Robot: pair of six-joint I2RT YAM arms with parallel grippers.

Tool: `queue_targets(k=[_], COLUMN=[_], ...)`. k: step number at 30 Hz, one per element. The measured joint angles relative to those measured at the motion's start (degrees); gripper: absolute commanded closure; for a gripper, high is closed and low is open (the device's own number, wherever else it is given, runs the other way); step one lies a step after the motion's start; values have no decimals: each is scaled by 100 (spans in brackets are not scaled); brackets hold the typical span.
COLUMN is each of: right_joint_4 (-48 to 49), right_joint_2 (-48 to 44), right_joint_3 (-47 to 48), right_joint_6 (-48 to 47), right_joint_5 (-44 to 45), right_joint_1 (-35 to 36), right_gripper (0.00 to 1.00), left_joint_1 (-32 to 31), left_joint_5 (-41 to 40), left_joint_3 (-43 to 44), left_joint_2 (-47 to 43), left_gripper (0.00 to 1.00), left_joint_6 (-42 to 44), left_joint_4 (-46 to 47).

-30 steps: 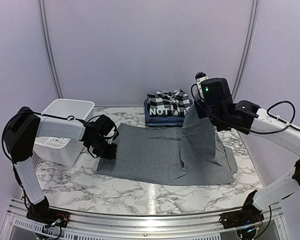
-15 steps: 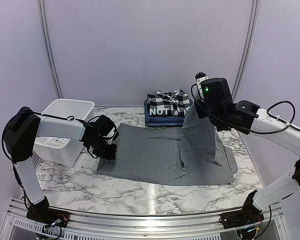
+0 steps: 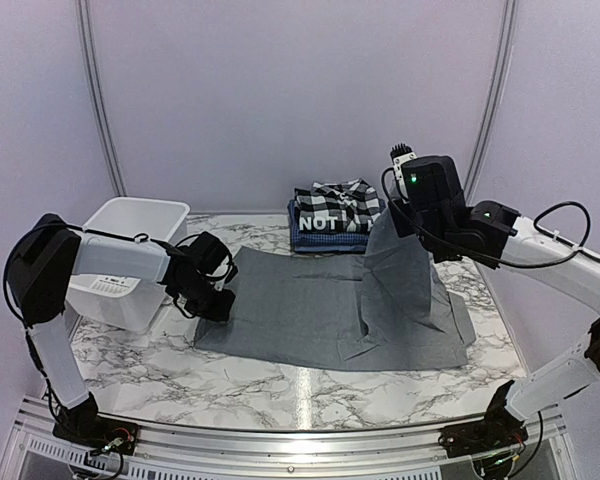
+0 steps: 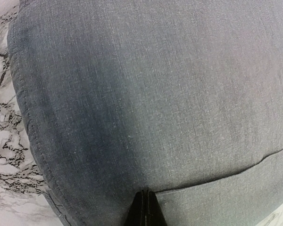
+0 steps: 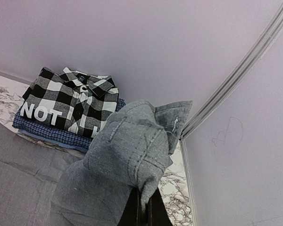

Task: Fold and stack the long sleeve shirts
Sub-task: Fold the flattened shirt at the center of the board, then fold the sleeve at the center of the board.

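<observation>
A plain grey shirt point(image 3: 300, 310) lies spread across the marble table point(image 3: 260, 385). My left gripper point(image 3: 218, 305) sits low at its left edge. In the left wrist view grey cloth point(image 4: 155, 94) fills the frame, and the left gripper point(image 4: 145, 202) is shut, pinching a fold of it. My right gripper point(image 3: 392, 218) is shut on the shirt's right end and holds it raised, so the cloth hangs in a tent. The right wrist view shows the stitched grey cloth point(image 5: 127, 155) bunched over the right gripper point(image 5: 146, 195). The folded shirts point(image 3: 335, 215) are stacked at the back, plaid point(image 5: 70, 101) on top.
A white plastic tub point(image 3: 140, 205) stands at the left, right behind my left arm. The booth's walls close in on the back and both sides, and a corner rail point(image 5: 236, 80) runs close to the right gripper.
The left gripper's jaws have closed onto the shirt's left edge. Both arms and the raised cloth stay where they were.
</observation>
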Motion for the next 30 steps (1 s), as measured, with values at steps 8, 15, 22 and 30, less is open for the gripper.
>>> queue_targets(k=[8,15,22,30], right_joint_4=[46,81,87,140], right_joint_2=[0,0,-4,-175], right_joint_3=[2,2,2,2], right_joint_6=[-52,-144,-168,-304], right_joint_5=[293,754,1200,1541], right_joint_1=[0,0,0,0], right_gripper=[100,100,100,100], left_joint_1=[0,0,0,0], left_joint_5=[-92,-203,-267,-400], left_joint_3=[-50,-103,-153,-153], left_joint_2=[-286,-372,-402,-483], left_gripper=[100,100,100,100], left_joint_6=[-68,-114,-166,-179], left_joint_4=[0,31,42,63])
